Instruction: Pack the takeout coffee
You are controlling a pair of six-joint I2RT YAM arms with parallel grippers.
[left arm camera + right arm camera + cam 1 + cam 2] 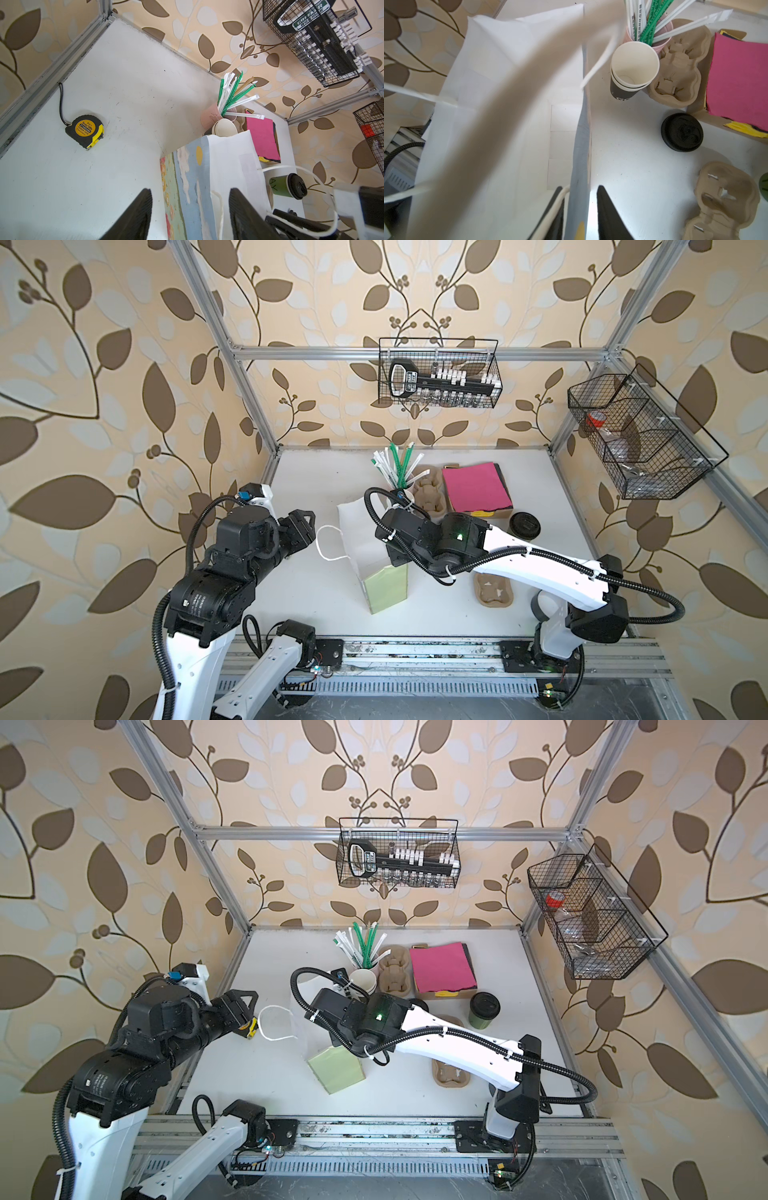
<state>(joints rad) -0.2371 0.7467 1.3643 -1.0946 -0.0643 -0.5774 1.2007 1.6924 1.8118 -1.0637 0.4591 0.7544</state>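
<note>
The bench (124, 83) is a matt white board, scuffed and scratched, and the bag (228, 155) on it is smooth matt white paper with a printed outer face. The takeout coffee (483, 1011) is green paper capped in faintly glossy black plastic, and the cup carrier (726, 199) is rough brown moulded pulp.

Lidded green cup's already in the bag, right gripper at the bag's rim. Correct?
Not quite. The lidded green cup is not in the bag; it stands on the table, off to the bag's right, as both top views show. The right gripper is at the bag's rim, as said.
</note>
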